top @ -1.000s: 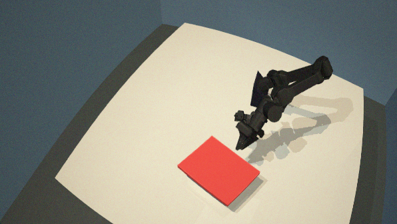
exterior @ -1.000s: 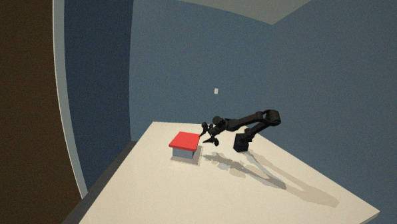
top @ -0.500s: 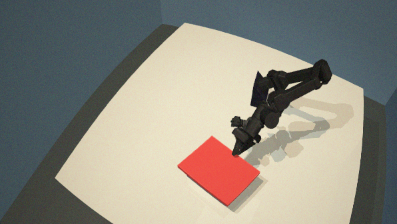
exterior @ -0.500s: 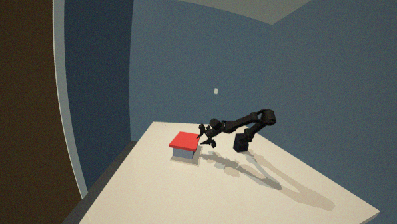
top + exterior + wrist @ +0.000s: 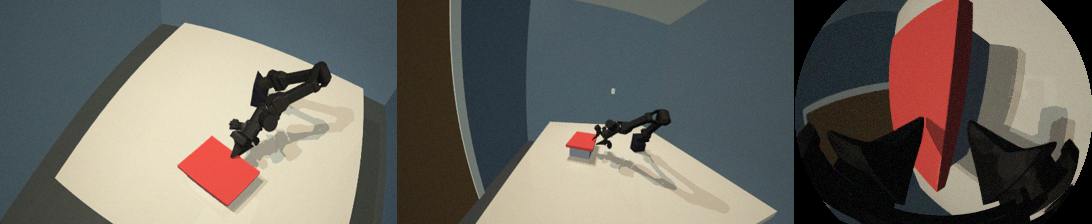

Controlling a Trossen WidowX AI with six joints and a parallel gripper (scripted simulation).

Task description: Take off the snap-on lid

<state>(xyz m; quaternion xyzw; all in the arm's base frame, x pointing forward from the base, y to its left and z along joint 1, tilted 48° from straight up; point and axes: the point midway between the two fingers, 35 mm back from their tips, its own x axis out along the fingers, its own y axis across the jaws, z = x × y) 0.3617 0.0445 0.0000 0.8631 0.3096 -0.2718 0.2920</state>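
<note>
— Lid point(image 5: 218, 170)?
— Red, sitting on the box point(image 5: 579, 153), on the table point(image 5: 160, 100) in front of the arm's base.
— Gripper point(image 5: 236, 154)?
— Partly open, one finger point(image 5: 894, 152) on each side of the lid's edge, holding nothing.

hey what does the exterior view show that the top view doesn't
Only the exterior view shows the grey-blue storage box under the red lid, so the lid is seen sitting on the box, and one finger above the lid's edge with the other below it. Only the top view shows the lid's whole rectangular top face and where the gripper meets its near edge. Both show the lid on, the arm reaching from its base, the gripper open astride that edge, and the table.
</note>
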